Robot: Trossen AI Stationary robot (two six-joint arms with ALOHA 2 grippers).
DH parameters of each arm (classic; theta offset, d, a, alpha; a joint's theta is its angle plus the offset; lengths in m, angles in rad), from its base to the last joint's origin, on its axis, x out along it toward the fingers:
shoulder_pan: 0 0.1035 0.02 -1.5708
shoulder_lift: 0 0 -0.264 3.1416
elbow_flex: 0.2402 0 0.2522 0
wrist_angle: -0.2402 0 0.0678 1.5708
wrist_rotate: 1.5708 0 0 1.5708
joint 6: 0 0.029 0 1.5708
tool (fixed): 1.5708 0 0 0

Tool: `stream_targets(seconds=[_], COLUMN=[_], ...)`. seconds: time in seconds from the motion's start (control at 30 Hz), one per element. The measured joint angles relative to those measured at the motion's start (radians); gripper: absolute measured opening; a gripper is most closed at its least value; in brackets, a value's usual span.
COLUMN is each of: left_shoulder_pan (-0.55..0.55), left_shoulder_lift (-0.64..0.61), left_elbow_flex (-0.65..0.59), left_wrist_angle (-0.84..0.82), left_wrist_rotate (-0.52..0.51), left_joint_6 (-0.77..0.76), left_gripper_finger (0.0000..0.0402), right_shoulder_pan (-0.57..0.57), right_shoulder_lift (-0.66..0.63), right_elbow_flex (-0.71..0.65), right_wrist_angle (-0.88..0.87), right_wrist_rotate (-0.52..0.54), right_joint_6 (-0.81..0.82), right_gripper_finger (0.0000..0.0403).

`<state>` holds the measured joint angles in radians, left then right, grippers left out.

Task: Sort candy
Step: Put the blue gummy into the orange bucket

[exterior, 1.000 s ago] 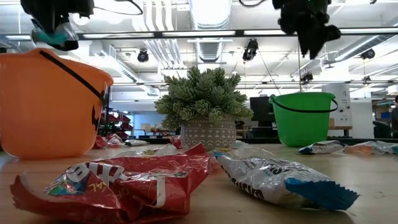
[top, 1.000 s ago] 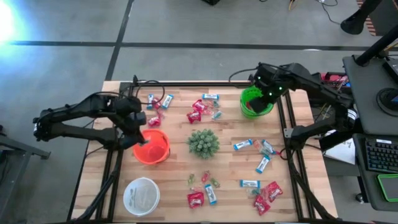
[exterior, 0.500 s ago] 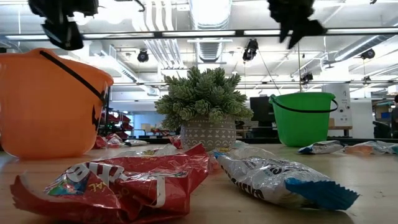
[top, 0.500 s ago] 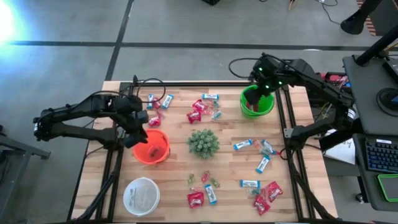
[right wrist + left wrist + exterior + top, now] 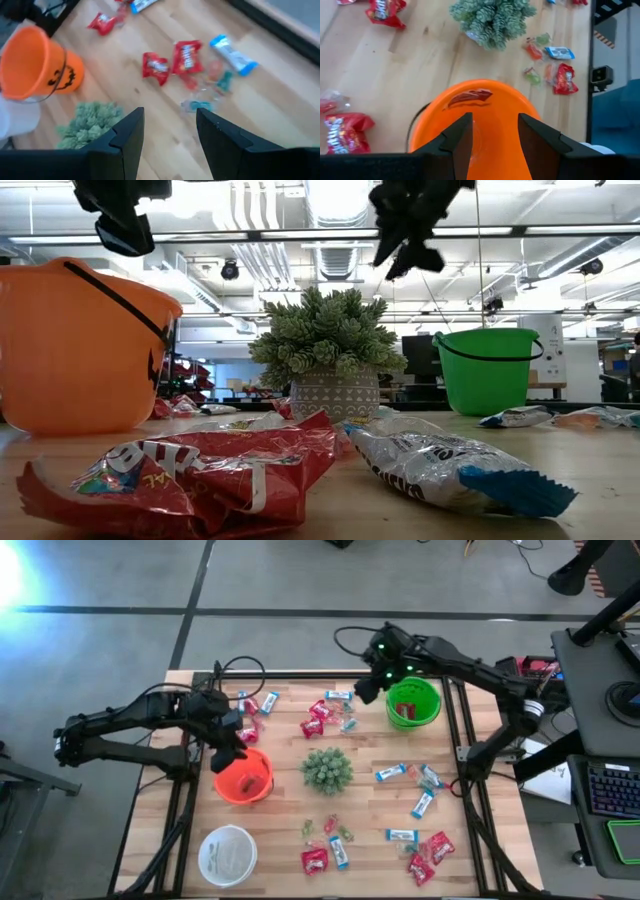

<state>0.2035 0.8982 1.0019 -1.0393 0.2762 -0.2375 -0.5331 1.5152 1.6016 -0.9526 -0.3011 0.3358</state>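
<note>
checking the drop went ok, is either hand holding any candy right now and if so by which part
Nothing is held. The left hand is open and empty above the orange bucket; the right hand is open and empty over the table beside the green bucket.

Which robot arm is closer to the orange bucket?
The left one. The left gripper hangs open just above the orange bucket, at its rim. The right gripper is open too, far across the table beside the green bucket.

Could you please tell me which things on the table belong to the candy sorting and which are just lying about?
Part of the job:
- candy scattered on the table
- orange bucket
- green bucket
- white bowl

Just lying about:
- potted plant mid-table
</note>
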Motion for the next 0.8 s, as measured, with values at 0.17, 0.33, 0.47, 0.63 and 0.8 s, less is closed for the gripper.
stream_targets(seconds=[0.17, 0.33, 0.47, 0.63, 0.8], left_shoulder_pan=[0.000, 0.000, 0.000, 0.000, 0.000], left_shoulder_lift=[0.000, 0.000, 0.000, 0.000, 0.000], left_elbow_flex=[0.000, 0.000, 0.000, 0.000, 0.000], left_wrist_angle=[0.000, 0.000, 0.000, -0.001, -0.001], left_wrist_rotate=[-0.005, -0.005, -0.008, -0.009, -0.026], left_joint_6=[-0.003, -0.008, -0.026, -0.064, -0.094], left_gripper_finger=[0.0139, 0.0139, 0.0139, 0.0139, 0.0139], right_shoulder_pan=[0.006, 0.005, 0.005, 0.005, 0.005], right_shoulder_lift=[0.065, 0.108, 0.141, 0.192, 0.241], right_elbow_flex=[0.000, 0.000, 0.000, 0.000, 0.000], right_wrist_angle=[0.038, 0.046, 0.018, 0.007, 0.002], right_wrist_rotate=[-0.047, -0.047, -0.059, -0.076, -0.075], right_joint_6=[-0.063, -0.163, -0.266, -0.373, -0.475], right_gripper_finger=[0.0171, 0.0171, 0.0171, 0.0171, 0.0171])
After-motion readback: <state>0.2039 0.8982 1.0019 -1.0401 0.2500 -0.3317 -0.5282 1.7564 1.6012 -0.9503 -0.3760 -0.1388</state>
